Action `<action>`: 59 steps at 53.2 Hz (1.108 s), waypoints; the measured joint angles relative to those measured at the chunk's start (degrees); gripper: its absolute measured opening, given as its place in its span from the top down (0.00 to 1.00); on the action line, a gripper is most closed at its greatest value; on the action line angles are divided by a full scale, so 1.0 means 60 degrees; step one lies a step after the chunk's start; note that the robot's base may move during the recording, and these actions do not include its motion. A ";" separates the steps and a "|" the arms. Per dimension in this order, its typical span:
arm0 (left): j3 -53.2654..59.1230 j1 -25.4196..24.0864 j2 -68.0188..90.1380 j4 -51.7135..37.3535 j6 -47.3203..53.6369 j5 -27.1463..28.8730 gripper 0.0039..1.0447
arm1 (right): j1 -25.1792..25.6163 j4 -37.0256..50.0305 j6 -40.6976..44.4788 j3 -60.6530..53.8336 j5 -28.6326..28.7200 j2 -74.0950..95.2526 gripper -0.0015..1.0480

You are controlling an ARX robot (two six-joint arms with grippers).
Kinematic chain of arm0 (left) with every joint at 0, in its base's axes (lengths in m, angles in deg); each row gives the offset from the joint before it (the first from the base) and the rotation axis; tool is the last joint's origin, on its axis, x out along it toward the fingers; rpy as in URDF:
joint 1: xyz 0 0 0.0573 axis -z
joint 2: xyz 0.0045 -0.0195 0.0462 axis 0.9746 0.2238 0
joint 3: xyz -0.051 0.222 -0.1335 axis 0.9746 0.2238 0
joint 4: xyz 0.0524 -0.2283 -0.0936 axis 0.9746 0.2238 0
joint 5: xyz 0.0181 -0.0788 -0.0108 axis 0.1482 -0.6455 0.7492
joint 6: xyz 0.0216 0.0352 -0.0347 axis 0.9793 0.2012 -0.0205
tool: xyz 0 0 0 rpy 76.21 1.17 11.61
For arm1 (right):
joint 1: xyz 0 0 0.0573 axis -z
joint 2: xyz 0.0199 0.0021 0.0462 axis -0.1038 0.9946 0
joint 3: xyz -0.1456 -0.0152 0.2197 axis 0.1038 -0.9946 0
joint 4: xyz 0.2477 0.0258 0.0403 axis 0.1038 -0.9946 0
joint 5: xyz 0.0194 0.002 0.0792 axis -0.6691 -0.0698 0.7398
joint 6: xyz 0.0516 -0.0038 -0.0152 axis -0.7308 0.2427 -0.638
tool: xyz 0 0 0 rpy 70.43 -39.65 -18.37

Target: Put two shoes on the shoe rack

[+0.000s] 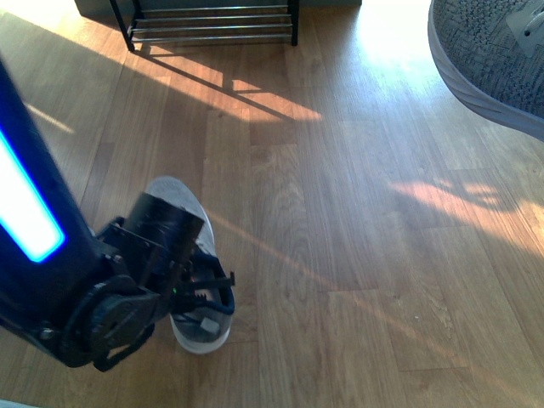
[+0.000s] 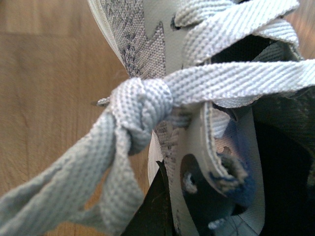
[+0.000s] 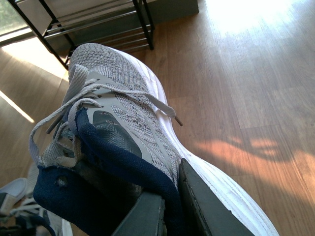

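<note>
At the lower left of the front view, the left hand (image 1: 204, 285) is down on the near shoe (image 1: 202, 331), which lies on the wooden floor (image 1: 357, 212). The sole is down, one end pointing toward the shoe rack (image 1: 212, 27). The left wrist view is filled by the grey laces (image 2: 142, 110), their knot and the navy lining. It does not show whether this hand is clamped or released; I cannot tell.

At the top, left of centre, the rack stands on the floor, well apart from the near shoe. No shoe shows on the chrome rods in view.

At the upper right, the raised shoe (image 1: 493, 51) hangs clear of the floor, cut off by the picture's edge. In the right wrist view the right hand (image 3: 170, 211) is clenched on this shoe's navy collar. One grey finger (image 3: 206, 206) lies outside the collar and the other inside it.
</note>
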 joint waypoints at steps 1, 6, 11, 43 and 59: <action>0.0182 -0.0051 -0.0277 -0.0080 -0.0051 0.0036 0.98 | 0.0000 0.0000 -0.0004 0.0000 0.0000 0.0000 0.94; 0.1402 -0.0288 -0.2000 -0.0550 -0.0153 0.0197 0.98 | 0.0000 0.0000 0.0000 0.0000 0.0000 0.0000 0.94; 0.2313 -0.0430 -0.3260 -0.0743 -0.0127 0.0302 0.98 | 0.0000 0.0000 -0.0004 0.0000 -0.0004 0.0000 0.94; 0.5727 -0.0568 -1.5660 0.4758 0.0954 0.2029 0.98 | 0.0000 0.0000 0.0000 0.0000 -0.0004 0.0000 0.94; 0.5759 -0.0554 -1.5752 0.4827 0.1009 0.2000 0.98 | 0.0000 0.0000 0.0000 0.0000 0.0000 -0.0004 0.94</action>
